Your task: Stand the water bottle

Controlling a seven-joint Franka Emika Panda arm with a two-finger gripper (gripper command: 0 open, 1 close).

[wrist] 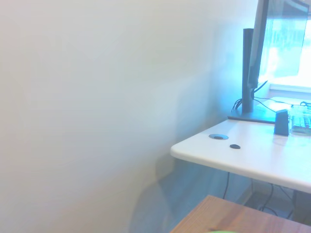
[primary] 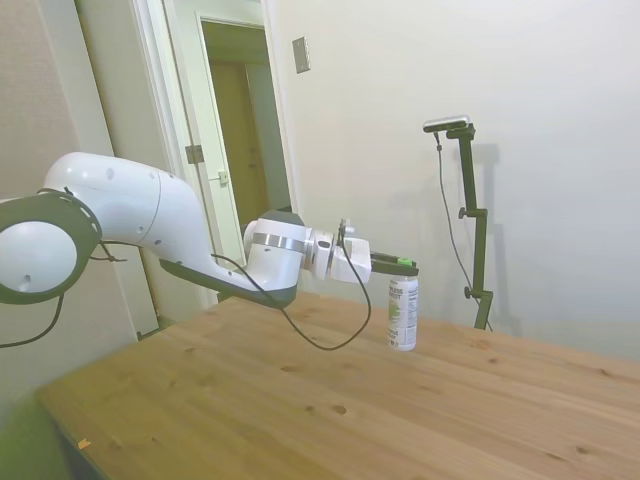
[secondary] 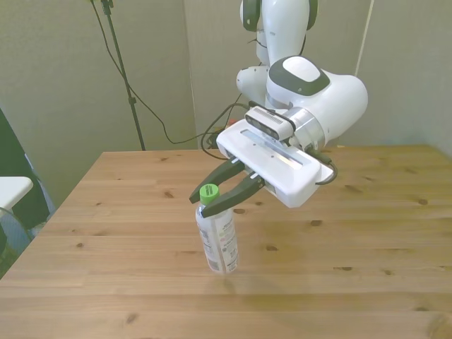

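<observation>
The white arm [primary: 130,215] stretches out nearly level over the wooden counter [primary: 300,410], its wrist turned so the end effector [secondary: 224,192] points sideways rather than down. In the front view its two dark fingers [secondary: 244,191] close from either side on the neck of the water bottle [secondary: 217,236], just under the green cap [secondary: 209,193], so the end effector is gripping the bottle near its top.

The water bottle [primary: 403,310] hangs below the end effector, close to upright with a slight lean in the front view. Its base is at or barely above the counter; contact cannot be told from either view.

The bottle is small and clear, with a white label carrying a green mark and dark text around its body. Whether it holds any water cannot be made out.

The wrist view looks away from the counter toward a pale wall [wrist: 97,97] and a white desk [wrist: 243,155] with a dark monitor stand [wrist: 249,73] on it; only a green blur at the frame's edge hints at the cap.
</observation>
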